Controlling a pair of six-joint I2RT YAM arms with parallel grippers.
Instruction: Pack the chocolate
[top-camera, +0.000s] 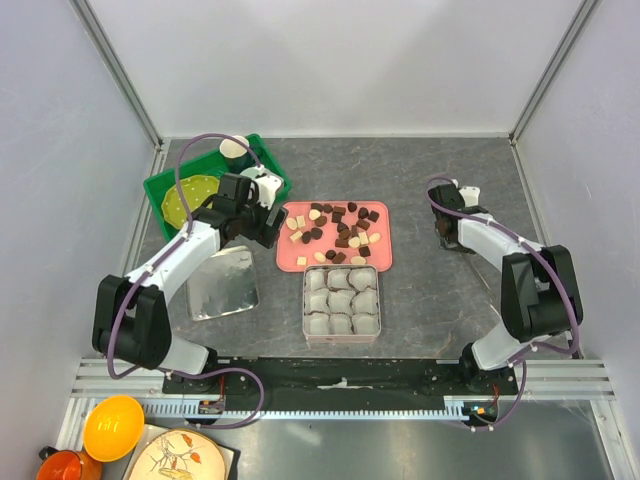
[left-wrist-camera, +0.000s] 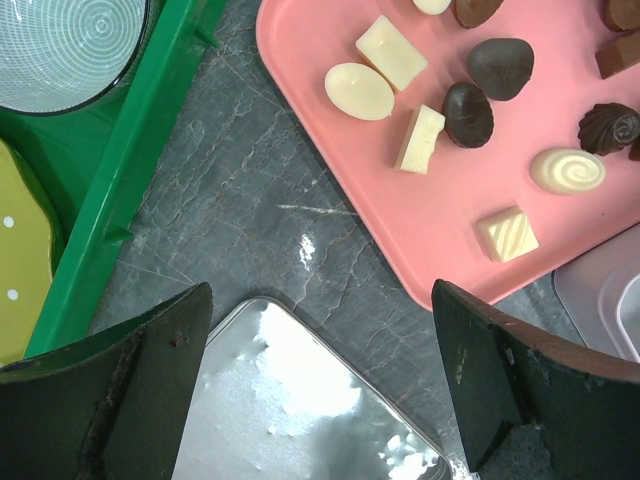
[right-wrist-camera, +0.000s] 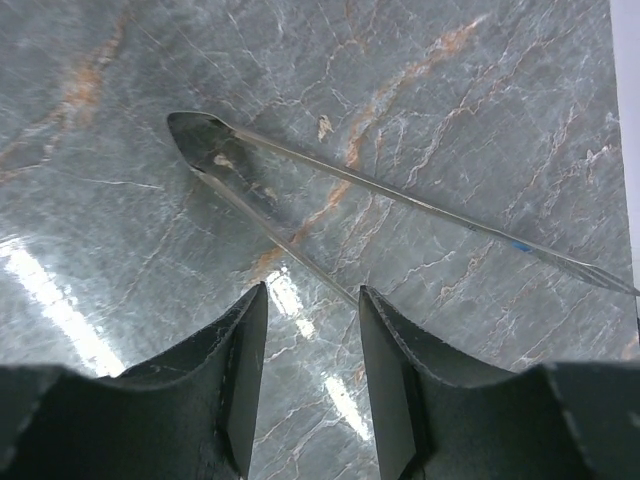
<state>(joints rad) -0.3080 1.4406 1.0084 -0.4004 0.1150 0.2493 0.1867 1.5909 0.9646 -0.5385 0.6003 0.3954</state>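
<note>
The left gripper's (left-wrist-camera: 320, 300) fingers (left-wrist-camera: 150, 380) are spread wide with nothing between them, hanging over the grey table (left-wrist-camera: 250, 180) and a shiny lid (left-wrist-camera: 300, 400), between the green bin (left-wrist-camera: 150, 130) and the pink tray (left-wrist-camera: 400, 230). The chocolate (top-camera: 345, 240), dark and cream pieces, lies scattered on that tray, just behind the tin of paper cups (top-camera: 340, 300). The right gripper's (right-wrist-camera: 313, 295) fingers (right-wrist-camera: 240, 380) stand partly apart; one leg of the metal tongs (right-wrist-camera: 400, 195) runs into their gap, and whether they grip it cannot be told
</note>
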